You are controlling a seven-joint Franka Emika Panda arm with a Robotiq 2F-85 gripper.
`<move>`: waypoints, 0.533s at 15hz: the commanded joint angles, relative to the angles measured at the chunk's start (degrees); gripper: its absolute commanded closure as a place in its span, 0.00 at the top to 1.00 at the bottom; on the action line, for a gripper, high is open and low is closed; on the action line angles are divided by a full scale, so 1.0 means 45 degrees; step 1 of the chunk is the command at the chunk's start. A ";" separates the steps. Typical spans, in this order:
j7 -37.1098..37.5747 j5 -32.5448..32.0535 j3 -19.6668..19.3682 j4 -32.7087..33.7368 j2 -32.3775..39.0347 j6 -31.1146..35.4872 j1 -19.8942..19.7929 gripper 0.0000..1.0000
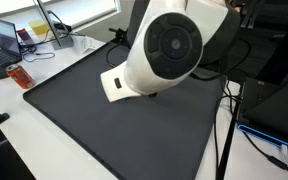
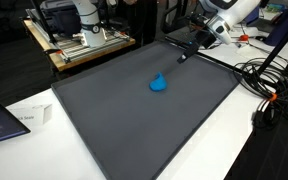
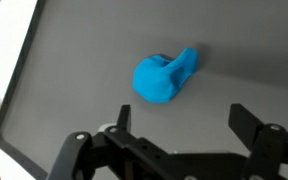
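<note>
The gripper (image 3: 180, 124) is hanging over a dark mat (image 3: 79, 70) with its jaws standing wide apart and nothing between them; in the wrist view they are showing along the lower edge, one on each side of the frame. A blue object (image 3: 165, 77) is lying flat on the mat just beyond the jaws, and it is apart from them, untouched; it is rounded at one end and narrowing to a stubby tail at the other (what it is made of is not clear at this size).

In an exterior view the blue object (image 2: 158, 84) is sitting near the middle of the mat (image 2: 114, 125), while the gripper (image 2: 185, 54) is reaching in from the far edge and pointing down towards it; the two are near each other but plainly not in contact. The mat is covering most of a white table (image 2: 234, 135); a tangle of cables (image 2: 269, 85) is trailing over the table's edge beside the mat.

In an exterior view the arm (image 1: 169, 45) is filling much of the picture and is blocking the middle of the mat (image 1: 94, 130); a laptop (image 1: 4, 45) is standing open on the table beyond the mat's corner.
</note>
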 commanded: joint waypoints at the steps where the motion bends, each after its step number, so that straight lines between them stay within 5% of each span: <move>1: -0.0375 0.1325 0.0549 0.0272 -0.0215 -0.0460 -0.0733 1.00; 8: -0.0132 0.3826 0.1142 -0.0093 -0.0675 0.0466 -0.2338 1.00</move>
